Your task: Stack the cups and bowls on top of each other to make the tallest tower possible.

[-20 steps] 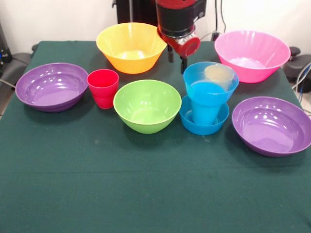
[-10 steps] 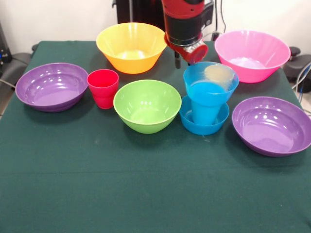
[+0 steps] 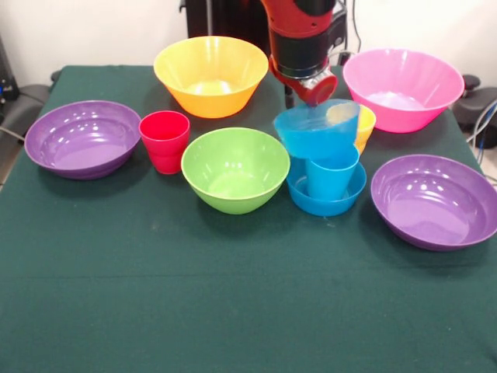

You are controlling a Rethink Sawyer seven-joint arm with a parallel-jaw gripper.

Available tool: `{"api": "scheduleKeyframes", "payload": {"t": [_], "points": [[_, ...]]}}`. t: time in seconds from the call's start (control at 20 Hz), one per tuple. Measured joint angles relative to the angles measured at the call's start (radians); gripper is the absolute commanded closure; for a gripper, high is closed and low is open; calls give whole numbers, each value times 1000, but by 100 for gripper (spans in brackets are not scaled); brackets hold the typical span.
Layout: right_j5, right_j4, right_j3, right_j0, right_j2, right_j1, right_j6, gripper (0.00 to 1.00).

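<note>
Tower (image 3: pixel 324 167) is sitting mid-table on green cloth (image 3: pixel 233 311), just right of lime green bowl (image 3: pixel 235 169): small blue bowl (image 3: pixel 326 196) lowest, blue cup (image 3: pixel 331 175) standing upright in it, and upper blue bowl (image 3: pixel 317 130) tipping off cup's rim, leaning toward lime bowl. Yellow-orange cup (image 3: pixel 363 124) is showing behind and right of tipped bowl; can't tell whether it is resting in it or on cloth. Gripper (image 3: pixel 301 92) is hanging just behind tower, touching or nearly touching tipped bowl's far rim; it is open, fingers apart, tips hidden. Red cup (image 3: pixel 165 141) is standing left of lime bowl, purple bowl (image 3: pixel 82 137) further left, orange-yellow bowl (image 3: pixel 210 75) behind it, pink bowl (image 3: pixel 402 88) behind-right of tower, 2nd purple bowl (image 3: pixel 435 200) right of tower. Materials: all glossy hard plastic, thin-walled, round; cups tapering. Judgement: pcs likely light, stiff, slippery, so sliding and tipping easily under a nudge. Best hold prob. on rim wall, one finger inside, one outside; wide bowls likely too broad to span.
</note>
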Motion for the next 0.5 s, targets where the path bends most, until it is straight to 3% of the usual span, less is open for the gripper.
{"api": "scheduleKeyframes", "payload": {"t": [0.5], "points": [[37, 0, -3, -1, 0, -9, 0, 0]]}}
